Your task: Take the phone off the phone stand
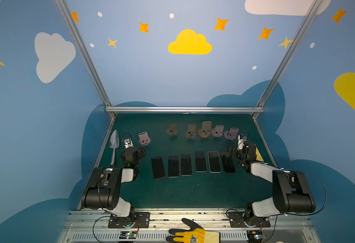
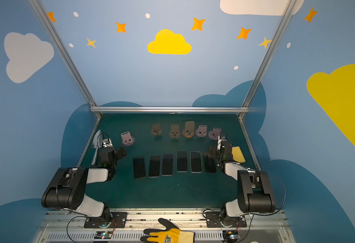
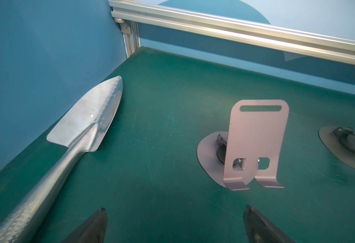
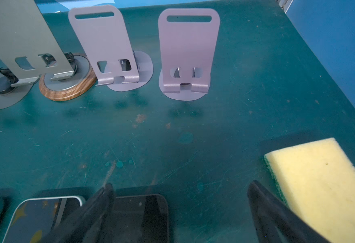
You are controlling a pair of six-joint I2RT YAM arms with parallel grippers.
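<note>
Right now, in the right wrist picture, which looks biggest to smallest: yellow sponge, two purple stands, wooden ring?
1. yellow sponge, nearest the camera
2. purple stand beside the ring, outer purple stand: alike, no ranking
3. wooden ring, partly hidden

L gripper point(image 3: 175, 210): jaws spread wide, both fingers point(image 3: 96, 227) pointing fwd and down, gripping nothing. R gripper point(image 4: 181, 185): same, jaws wide apart, nothing btwn them. L arm point(image 1: 107, 189) and R arm point(image 1: 288, 189) both bent sharply at elbow, wrists pitched down.
</note>
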